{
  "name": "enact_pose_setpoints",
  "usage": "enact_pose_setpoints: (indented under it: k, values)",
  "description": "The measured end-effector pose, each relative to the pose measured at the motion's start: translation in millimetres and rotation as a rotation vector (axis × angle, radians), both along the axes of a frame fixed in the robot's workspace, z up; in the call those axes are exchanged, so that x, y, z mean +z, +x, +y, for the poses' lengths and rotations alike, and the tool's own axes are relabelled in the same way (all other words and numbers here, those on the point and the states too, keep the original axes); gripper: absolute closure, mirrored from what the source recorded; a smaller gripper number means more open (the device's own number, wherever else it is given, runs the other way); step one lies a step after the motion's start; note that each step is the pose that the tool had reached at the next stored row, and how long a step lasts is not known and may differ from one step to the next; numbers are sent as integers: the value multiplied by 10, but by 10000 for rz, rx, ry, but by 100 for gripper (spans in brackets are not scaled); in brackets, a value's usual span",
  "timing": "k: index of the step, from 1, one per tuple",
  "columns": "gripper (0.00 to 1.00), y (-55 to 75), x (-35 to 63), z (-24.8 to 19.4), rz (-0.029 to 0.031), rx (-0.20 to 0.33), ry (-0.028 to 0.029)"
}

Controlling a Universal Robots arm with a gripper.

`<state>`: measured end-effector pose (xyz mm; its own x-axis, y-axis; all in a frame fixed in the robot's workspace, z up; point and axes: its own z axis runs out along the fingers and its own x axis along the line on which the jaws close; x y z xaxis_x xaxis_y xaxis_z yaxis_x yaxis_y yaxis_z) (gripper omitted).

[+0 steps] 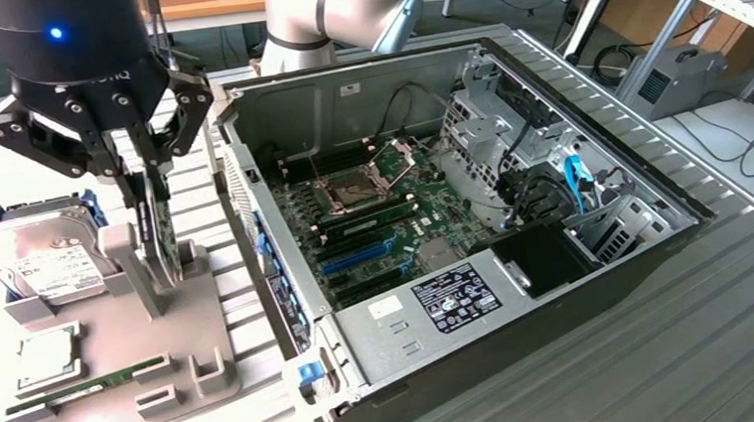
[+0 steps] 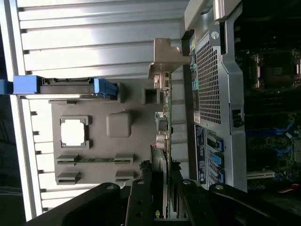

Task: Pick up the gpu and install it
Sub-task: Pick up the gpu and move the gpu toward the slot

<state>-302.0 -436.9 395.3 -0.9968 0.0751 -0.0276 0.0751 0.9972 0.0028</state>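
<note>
The gpu (image 1: 154,248) stands on edge over the grey holder tray (image 1: 212,317), at the exterior view's left of the open computer case (image 1: 675,205). My gripper (image 1: 143,176) is directly above it, shut on the card's top edge. The card's lower edge sits at the tray's upright slot; I cannot tell whether it has left it. In the wrist view the gpu (image 2: 164,129) runs edge-on away from my gripper (image 2: 162,193), with its silver end bracket (image 2: 164,56) at the far end, beside the case's perforated rear wall (image 2: 209,89).
On the tray lie a hard drive (image 1: 42,262), a processor chip (image 1: 49,358) and a memory stick (image 1: 90,382). Inside the case the motherboard (image 1: 378,221) faces up, with blue slots left of centre and a blue cable at the exterior view's right. The robot arm's base (image 1: 324,16) stands behind the case.
</note>
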Motion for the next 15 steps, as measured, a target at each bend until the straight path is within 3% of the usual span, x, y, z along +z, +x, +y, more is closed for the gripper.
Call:
enact_pose_setpoints:
  k: [6,15]
  values:
    - [74,2,239,7,1,-1,-2]
    - [74,141,239,7,0,-1,-9]
